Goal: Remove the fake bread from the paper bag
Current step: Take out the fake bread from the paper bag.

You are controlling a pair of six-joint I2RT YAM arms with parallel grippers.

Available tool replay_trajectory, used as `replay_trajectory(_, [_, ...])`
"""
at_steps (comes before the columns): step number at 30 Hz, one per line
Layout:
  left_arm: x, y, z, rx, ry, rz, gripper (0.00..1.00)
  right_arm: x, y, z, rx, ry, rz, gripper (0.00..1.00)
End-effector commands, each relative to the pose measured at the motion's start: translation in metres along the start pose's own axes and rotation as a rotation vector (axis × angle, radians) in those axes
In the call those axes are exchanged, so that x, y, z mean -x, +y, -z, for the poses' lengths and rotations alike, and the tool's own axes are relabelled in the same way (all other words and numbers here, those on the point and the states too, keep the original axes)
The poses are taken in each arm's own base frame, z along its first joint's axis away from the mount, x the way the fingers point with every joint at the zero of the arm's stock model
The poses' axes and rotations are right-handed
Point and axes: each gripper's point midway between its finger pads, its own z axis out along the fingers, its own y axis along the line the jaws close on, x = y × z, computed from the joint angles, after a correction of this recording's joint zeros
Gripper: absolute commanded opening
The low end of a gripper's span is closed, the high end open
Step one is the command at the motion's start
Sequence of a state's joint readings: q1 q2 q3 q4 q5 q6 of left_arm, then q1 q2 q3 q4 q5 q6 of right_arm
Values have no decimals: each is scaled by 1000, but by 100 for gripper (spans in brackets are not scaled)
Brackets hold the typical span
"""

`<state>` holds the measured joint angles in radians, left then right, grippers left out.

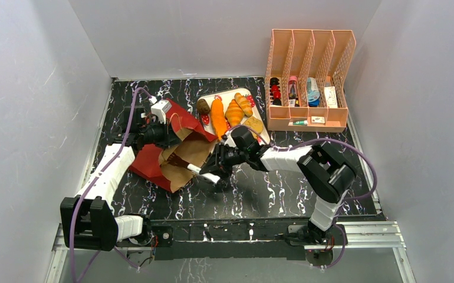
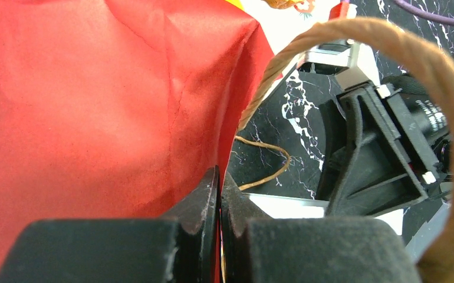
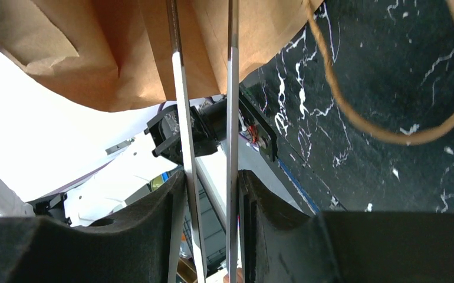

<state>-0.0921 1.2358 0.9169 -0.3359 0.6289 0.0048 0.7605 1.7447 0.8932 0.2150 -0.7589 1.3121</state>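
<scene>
Inspection of both my grippers. The paper bag [image 1: 180,154] lies on its side on the table, with its red base end toward my left arm and its brown mouth facing my right arm. My left gripper [image 2: 219,177] is closed, pinching the red paper at the rim of the mouth. My right gripper [image 3: 213,177] is squeezed on the two arms of the metal tongs [image 3: 180,88], which run away from it toward the brown mouth, roughly along the bag's long axis. The right arm is the one facing the opening. Fake bread [image 1: 219,117] is visible only on the tray [image 1: 227,93], just beyond the bag on its far side. No view shows the bag's interior, so I cannot tell whether any piece remains inside. In my judgement, any next reach goes straight in along that axis.
</scene>
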Motion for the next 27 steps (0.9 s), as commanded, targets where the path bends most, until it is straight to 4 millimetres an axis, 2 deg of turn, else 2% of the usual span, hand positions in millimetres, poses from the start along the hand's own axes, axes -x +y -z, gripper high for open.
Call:
replay_trajectory(1, [3, -11, 0, -59, -14, -4, 0, 9, 20, -14, 69, -6, 44, 32])
replay_trajectory(12, [6, -11, -2, -65, -5, 6, 0, 18, 25, -38, 129, -25, 61, 33])
replay_trajectory(20, [8, -11, -3, -69, -2, 13, 0, 42, 35, -53, 156, -85, 102, 32])
replay_trajectory(21, [8, -10, -3, -61, 0, 15, 0, 47, 35, -56, 160, -98, 113, 27])
replay_trajectory(22, [10, -6, -1, -26, -7, 20, 0, 50, 39, -54, 157, -118, 146, 15])
replay_trajectory(24, [16, -2, 3, 21, -28, 23, 0, 51, 41, -45, 140, -142, 173, 1])
replay_trajectory(27, [35, 13, 18, 165, -93, 39, 0, 45, 44, -26, 64, -168, 253, 0])
